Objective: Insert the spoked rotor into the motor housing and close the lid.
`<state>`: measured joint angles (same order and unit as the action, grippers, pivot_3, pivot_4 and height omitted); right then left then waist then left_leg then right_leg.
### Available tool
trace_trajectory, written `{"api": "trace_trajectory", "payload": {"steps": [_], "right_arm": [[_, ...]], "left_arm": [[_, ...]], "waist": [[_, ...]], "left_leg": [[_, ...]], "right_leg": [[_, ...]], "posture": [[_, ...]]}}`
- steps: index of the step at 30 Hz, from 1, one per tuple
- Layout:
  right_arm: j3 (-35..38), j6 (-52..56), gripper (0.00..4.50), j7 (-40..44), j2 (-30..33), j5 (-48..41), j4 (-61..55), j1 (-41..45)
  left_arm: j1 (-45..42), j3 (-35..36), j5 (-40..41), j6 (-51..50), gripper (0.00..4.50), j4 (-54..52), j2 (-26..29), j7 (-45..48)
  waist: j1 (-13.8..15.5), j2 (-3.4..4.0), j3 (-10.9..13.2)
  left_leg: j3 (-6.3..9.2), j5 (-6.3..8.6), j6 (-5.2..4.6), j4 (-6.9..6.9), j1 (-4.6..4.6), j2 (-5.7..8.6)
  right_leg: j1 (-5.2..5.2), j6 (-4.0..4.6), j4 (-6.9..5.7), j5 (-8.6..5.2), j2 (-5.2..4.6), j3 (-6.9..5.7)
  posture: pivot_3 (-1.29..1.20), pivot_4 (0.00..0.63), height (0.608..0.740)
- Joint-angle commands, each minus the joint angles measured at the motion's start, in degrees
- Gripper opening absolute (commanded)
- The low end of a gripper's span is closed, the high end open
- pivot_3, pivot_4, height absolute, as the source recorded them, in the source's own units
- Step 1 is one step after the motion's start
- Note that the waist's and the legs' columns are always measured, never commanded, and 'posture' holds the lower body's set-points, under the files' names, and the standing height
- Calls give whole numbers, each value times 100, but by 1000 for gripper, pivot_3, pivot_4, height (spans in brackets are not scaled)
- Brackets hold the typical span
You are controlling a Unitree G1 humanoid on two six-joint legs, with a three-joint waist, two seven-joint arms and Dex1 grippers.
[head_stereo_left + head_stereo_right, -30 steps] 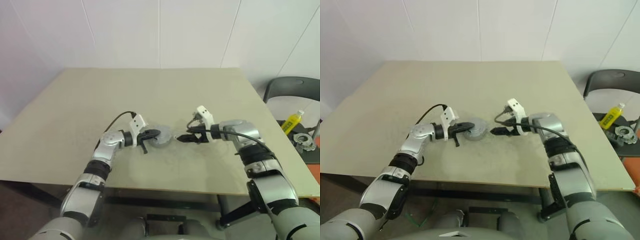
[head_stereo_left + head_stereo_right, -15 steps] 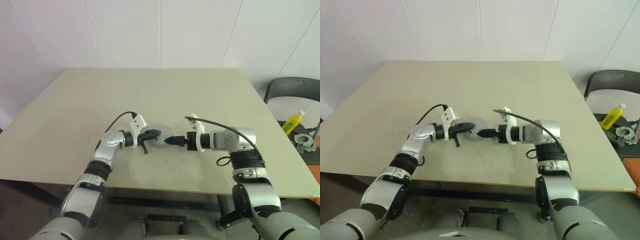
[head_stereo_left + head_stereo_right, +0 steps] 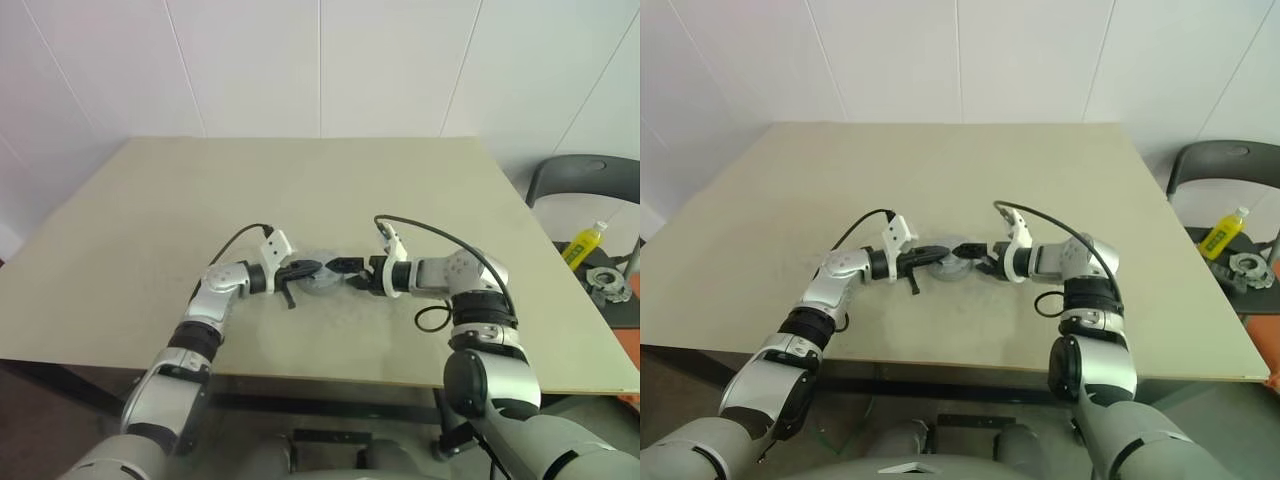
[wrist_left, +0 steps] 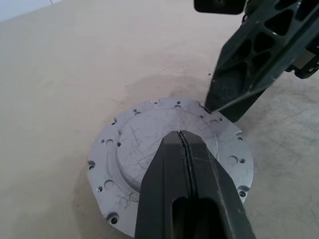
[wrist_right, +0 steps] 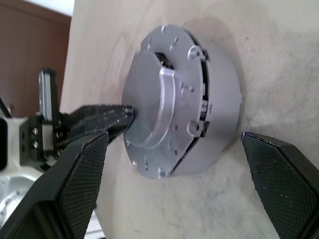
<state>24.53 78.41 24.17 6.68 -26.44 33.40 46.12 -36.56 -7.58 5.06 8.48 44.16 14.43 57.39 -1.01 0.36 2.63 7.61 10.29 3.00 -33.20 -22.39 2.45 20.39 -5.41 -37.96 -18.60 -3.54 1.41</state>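
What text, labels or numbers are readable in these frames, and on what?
No text can be read.
Yellow bottle on the chair to the right of the table: it has a label, too small to read.
Lid: bare scratched metal with screw holes, no marking.
Motor housing: plain grey side, no print visible.
Left end effector and right end effector: black fingers, no lettering.
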Motion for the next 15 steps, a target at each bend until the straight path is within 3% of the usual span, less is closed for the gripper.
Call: {"api": "trace_trajectory", "payload": {"steps": [1, 15], "right_arm": [[280, 100, 4485, -359, -201, -168, 171, 150], [1090, 394, 4485, -1162, -939, -655, 328, 235]], "left_arm": [[92, -157, -172, -29, 0, 155, 14, 81], [10, -172, -203, 68, 0, 309, 0, 99]], "waist": [[-2, -1, -2], [-84, -5, -11]], "left_leg": [[0, 0, 0, 0, 1, 0], [1, 0, -1, 2, 1, -9]], "right_leg": [[0, 0, -1, 0, 0, 0], [1, 0, -2, 0, 9, 3]], "posture": [[0, 0, 740], [0, 0, 740]]}}
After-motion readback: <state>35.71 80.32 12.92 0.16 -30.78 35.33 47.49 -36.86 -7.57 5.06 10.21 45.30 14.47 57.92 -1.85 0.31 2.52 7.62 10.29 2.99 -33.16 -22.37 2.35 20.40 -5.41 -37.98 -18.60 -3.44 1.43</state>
